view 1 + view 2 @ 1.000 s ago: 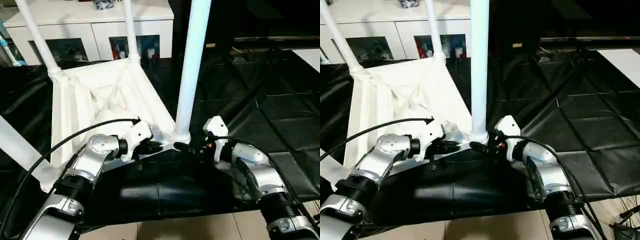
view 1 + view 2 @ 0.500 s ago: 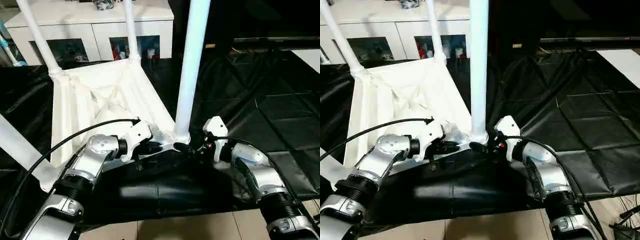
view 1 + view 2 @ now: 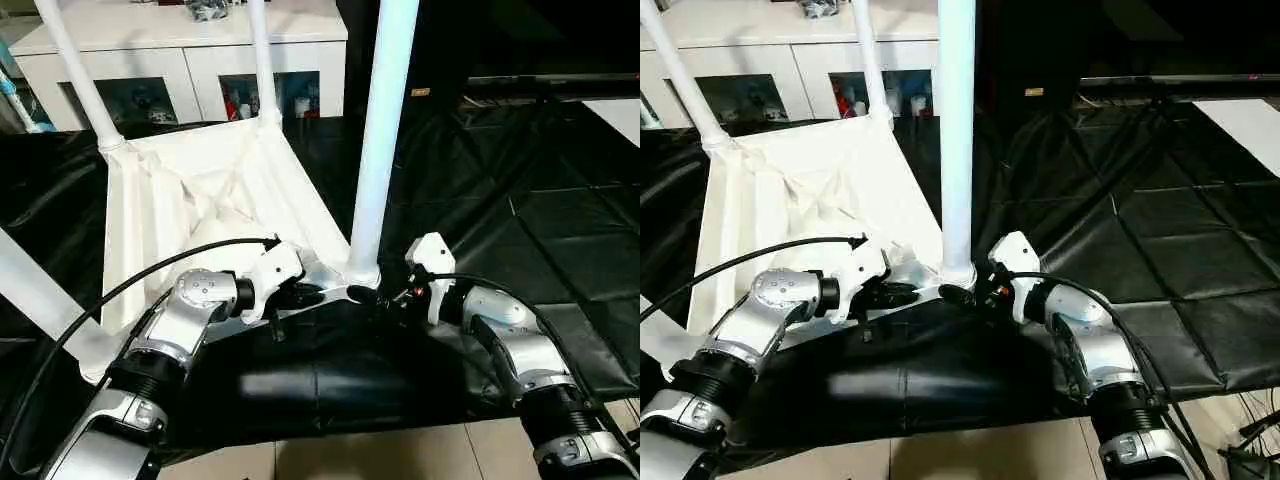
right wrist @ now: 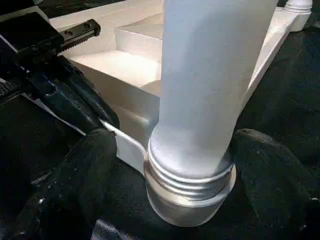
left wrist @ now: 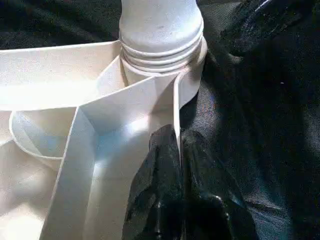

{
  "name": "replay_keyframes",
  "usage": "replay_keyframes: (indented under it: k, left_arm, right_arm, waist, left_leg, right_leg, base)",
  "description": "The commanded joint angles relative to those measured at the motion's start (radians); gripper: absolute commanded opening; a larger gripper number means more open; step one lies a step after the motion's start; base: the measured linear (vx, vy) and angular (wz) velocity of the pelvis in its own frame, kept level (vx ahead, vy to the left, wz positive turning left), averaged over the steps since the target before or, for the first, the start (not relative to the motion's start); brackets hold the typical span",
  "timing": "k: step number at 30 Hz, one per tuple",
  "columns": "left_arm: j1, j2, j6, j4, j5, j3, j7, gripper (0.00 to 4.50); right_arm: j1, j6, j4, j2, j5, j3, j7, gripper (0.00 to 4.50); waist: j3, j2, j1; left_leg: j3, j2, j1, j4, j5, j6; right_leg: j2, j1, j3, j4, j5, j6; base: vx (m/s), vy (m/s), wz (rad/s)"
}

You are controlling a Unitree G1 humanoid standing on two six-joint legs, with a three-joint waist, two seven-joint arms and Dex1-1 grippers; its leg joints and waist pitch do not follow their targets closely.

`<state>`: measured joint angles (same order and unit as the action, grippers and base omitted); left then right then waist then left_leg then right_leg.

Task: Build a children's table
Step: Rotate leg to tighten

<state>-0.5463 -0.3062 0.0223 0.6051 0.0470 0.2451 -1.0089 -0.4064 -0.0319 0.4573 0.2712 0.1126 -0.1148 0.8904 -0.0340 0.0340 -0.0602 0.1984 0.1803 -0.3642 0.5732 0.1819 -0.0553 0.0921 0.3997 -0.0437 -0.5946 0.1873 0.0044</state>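
The children's table (image 3: 200, 190) lies upside down on the black cloth, ribbed underside up, with its white legs standing in the corner sockets. My left gripper (image 3: 310, 293) is shut on the thin rim wall of the top (image 5: 175, 100), just beside the near right corner socket. My right gripper (image 3: 372, 296) is open, with one finger (image 4: 85, 175) on each side of the threaded base of the near right leg (image 4: 200, 90). That leg (image 3: 380, 130) rises upright out of its socket.
A white cabinet with glass doors (image 3: 180, 60) stands behind the table. Black cloth (image 3: 520, 200) stretches away to the right, with a white sheet (image 3: 620, 110) at its far right edge. Tiled floor (image 3: 400, 455) shows below the cloth's near edge. A black cable (image 3: 120, 290) arcs over my left forearm.
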Motion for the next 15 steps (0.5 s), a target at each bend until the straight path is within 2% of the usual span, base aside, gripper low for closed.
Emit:
replay_keyframes:
  k: [1, 15]
  left_arm:
    - [0.031, 0.007, 0.008, 0.034, 0.015, 0.032, -0.004, 0.0]
    - [0.031, 0.007, 0.008, 0.034, 0.015, 0.032, -0.004, 0.0]
  right_arm:
    - [0.008, -0.013, 0.0, -0.008, -0.009, -0.04, 0.017, 3.86]
    - [0.008, -0.013, 0.0, -0.008, -0.009, -0.04, 0.017, 3.86]
  waist:
    - [0.056, -0.014, -0.007]
    - [0.056, -0.014, -0.007]
  left_leg:
    - [-0.019, 0.045, 0.004, -0.056, 0.171, 0.099]
    - [-0.019, 0.045, 0.004, -0.055, 0.169, 0.101]
  right_leg:
    - [0.05, -0.049, 0.031, 0.055, 0.089, -0.261]
    - [0.05, -0.049, 0.03, 0.054, 0.082, -0.264]
  base:
    - [0.0, 0.0, 0.0]
    - [0.0, 0.0, 0.0]
